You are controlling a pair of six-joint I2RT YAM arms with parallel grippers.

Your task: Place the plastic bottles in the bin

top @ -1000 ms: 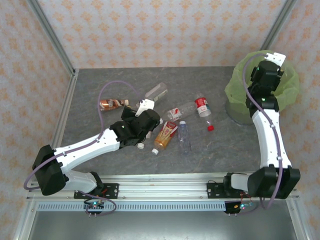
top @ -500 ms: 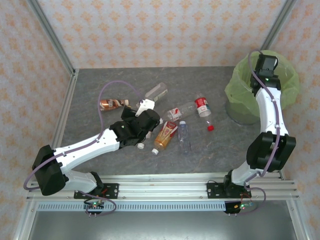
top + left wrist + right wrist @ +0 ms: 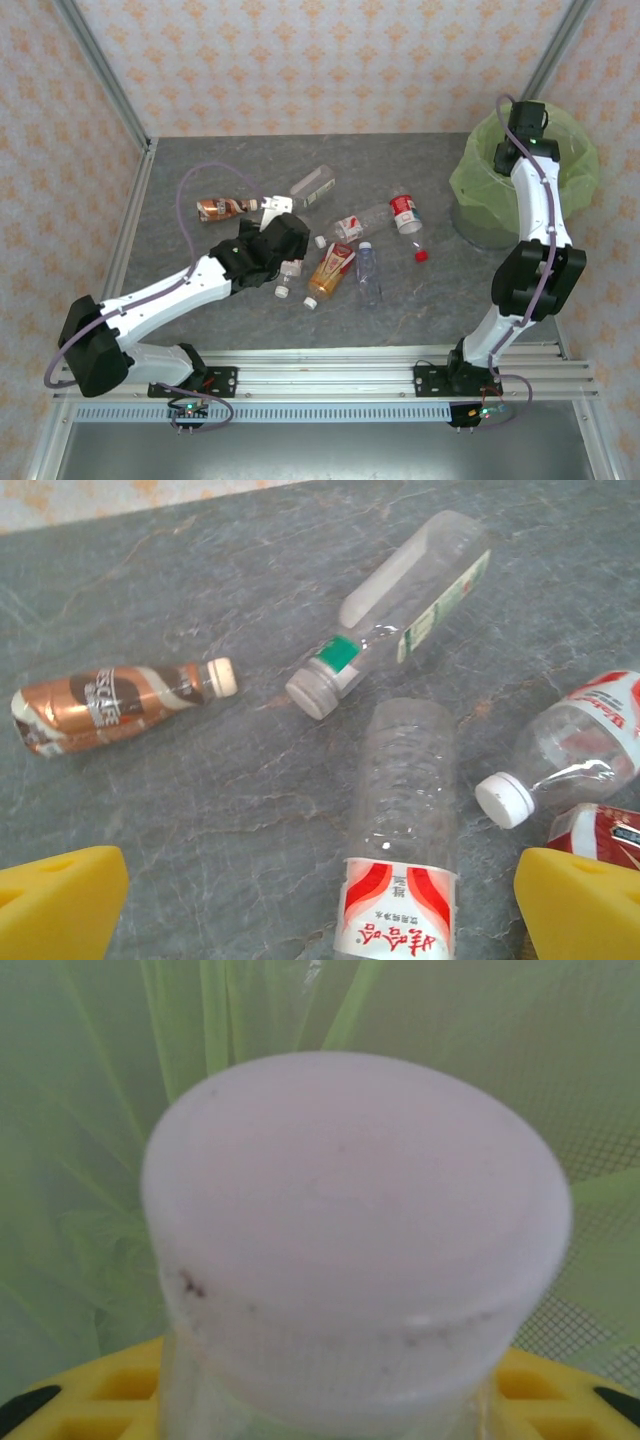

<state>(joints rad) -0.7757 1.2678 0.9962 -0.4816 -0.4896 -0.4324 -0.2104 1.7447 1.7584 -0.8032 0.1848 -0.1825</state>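
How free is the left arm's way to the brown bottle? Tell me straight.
Probably free. The left gripper hangs open, and the brown bottle lies apart from the others on bare table, nothing across it. The green-banded bottle beside it does not touch it.

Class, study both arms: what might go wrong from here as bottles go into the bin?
1. The left tool hangs open over a clear red-labelled bottle. A white-capped bottle lies close beside one finger, so closing may pinch both.
2. The pale-capped bottle at the right tool is over the bin; it might snag the loose green bag.
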